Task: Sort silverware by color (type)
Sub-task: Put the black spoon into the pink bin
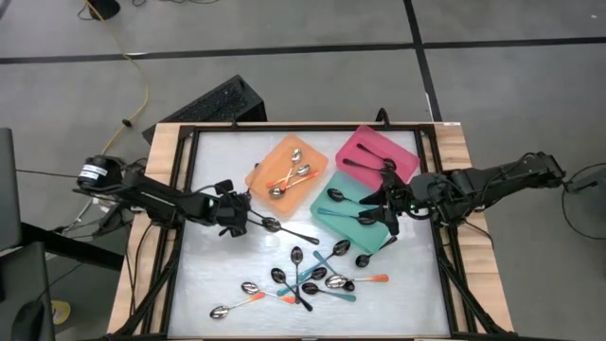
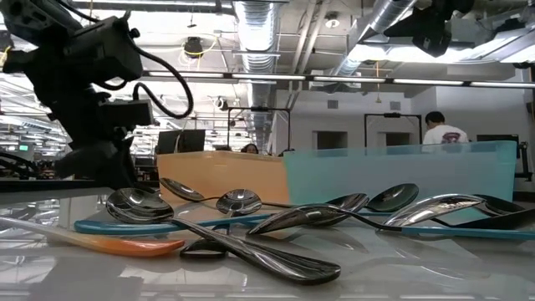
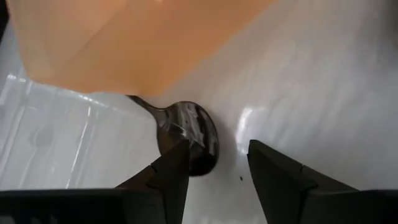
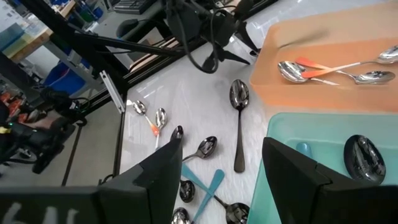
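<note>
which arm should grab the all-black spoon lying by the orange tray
Left. The left gripper is open right at the black spoon's bowl, while the right gripper hangs open over the teal tray.

No text, label, brand, number or sign can be read in any of the four views. A white tag [image 1: 92, 173] on the left arm's base, at the left middle of the overhead frame, may carry dark print, but it is too small to make out. The trays and spoons show no markings.
</note>
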Available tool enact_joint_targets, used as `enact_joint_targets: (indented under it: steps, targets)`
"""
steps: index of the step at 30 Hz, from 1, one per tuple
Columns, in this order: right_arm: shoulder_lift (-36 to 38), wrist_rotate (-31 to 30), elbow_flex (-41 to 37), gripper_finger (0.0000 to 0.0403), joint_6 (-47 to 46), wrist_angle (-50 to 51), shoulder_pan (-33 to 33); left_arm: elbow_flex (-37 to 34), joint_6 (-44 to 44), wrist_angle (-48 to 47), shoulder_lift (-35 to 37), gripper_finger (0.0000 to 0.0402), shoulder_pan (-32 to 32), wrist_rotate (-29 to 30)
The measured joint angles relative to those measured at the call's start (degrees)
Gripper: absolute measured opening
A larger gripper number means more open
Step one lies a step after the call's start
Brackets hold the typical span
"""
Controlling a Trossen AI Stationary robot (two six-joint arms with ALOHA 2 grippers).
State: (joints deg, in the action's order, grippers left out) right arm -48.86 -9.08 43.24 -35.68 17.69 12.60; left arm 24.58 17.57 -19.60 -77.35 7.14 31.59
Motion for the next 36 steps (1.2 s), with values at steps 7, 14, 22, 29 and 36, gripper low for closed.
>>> enact_joint_targets:
  steps: [7, 14, 22, 29, 36]
  targets:
    - [0.00, 0.02, 0.00, 0.0232, -0.31, -0.01, 0.00, -0.11, 1.40, 0.22, -0.30, 0.0122, -0.07, -1.04]
    - [0.00, 0.02, 0.00, 0.0232, -0.35, -0.29, 0.00, -0.14, 5.44, -0.10, -0.38, 0.0024, -0.05, -1.40]
    - [0.00, 0.03, 0.00, 0.0232, -1.91, -0.27, 0.00, 0.48, 16.26, -2.56, -0.47, 0.0003, -0.17, 0.64]
    - [0.00, 0.02, 0.00, 0.0232, -1.55, -0.28, -0.18, 6.80, 24.79, -8.38, -0.33, 0.0000, 2.79, -4.20]
    - [0.00, 0.00, 0.00, 0.0232, -1.36, -0.29, -1.69, 14.09, 28.97, -18.20, 1.02, 0.0001, 6.29, -10.17]
